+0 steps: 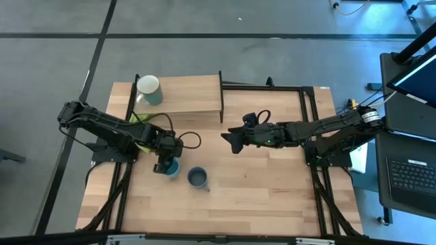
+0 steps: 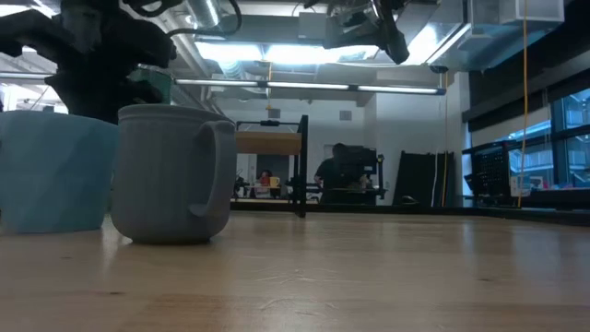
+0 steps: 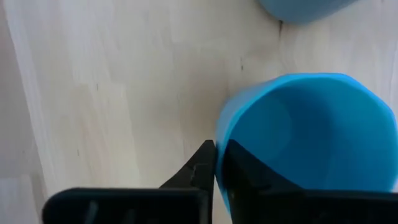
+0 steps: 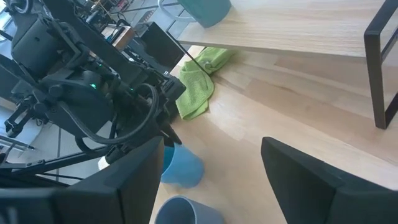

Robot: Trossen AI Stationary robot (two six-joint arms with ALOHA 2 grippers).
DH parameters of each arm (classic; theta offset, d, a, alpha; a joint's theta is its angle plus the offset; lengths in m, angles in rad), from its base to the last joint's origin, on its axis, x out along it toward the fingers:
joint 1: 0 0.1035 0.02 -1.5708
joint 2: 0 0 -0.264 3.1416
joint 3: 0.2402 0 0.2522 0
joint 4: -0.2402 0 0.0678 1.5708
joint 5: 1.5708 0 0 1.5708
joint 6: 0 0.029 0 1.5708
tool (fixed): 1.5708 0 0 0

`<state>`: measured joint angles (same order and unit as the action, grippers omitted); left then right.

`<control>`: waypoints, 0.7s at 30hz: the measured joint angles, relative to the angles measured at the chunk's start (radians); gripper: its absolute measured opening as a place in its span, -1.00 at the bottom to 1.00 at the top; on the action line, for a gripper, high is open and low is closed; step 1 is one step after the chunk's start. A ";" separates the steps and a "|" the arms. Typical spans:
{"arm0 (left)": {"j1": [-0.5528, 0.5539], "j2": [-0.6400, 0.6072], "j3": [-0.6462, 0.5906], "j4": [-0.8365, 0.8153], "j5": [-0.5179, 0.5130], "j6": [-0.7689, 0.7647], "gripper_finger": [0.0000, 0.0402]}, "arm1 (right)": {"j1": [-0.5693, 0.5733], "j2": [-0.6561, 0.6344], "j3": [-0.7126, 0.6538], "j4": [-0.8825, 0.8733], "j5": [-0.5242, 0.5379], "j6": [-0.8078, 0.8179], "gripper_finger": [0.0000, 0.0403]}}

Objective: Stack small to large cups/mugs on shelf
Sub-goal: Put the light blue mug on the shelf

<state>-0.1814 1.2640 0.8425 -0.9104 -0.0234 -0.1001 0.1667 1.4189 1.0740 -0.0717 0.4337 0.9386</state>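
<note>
A pale green mug [image 1: 148, 89] stands on the wooden shelf [image 1: 194, 95] at the table's far left. A light blue mug [image 1: 172, 167] and a dark grey-blue mug [image 1: 198, 178] stand upright on the tabletop, close together, left of the middle. My left gripper [image 1: 165, 162] is above the light blue mug [image 3: 305, 137] and shut on its rim. My right gripper [image 1: 229, 141] is open and empty in the air near the table's middle, right of the shelf's front corner, pointing toward the left arm. My left gripper pinches the light blue mug's rim wall [image 3: 219, 149] with one finger inside the mug [image 3: 249, 174] and one outside [image 3: 196, 171]. The fingers come from above, pointing down. In the low view the mug [image 2: 51, 171] stands upright with its base on the tabletop.
A lime-green cloth [image 4: 199, 84] lies on the table under the shelf's front edge, behind the left arm. The shelf's black metal legs [image 1: 221, 95] stand at its right end. Bare tabletop [image 1: 266, 190] spreads to the right and near side of the grey-blue mug.
</note>
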 joint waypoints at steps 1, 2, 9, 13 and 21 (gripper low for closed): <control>0.000 0.000 0.000 -0.001 -0.001 -0.027 -0.91 | 0.000 0.000 0.000 -0.002 0.000 0.000 0.35; 0.000 0.000 0.000 -0.001 -0.002 -0.062 -0.92 | 0.000 0.000 0.000 -0.002 0.000 0.000 0.35; -0.001 0.000 0.000 -0.036 -0.029 -0.457 -0.93 | -0.008 0.000 0.000 -0.002 0.001 -0.004 0.35; -0.024 0.000 0.000 -0.053 -0.074 -0.665 -0.93 | -0.019 0.000 0.000 -0.002 0.001 -0.023 0.35; -0.072 0.000 0.000 -0.119 -0.097 -1.053 -0.93 | -0.020 0.000 0.000 -0.002 0.001 -0.035 0.35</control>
<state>-0.2535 1.2640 0.8429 -1.0290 -0.1209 -1.1531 0.1467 1.4189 1.0744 -0.0742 0.4343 0.9035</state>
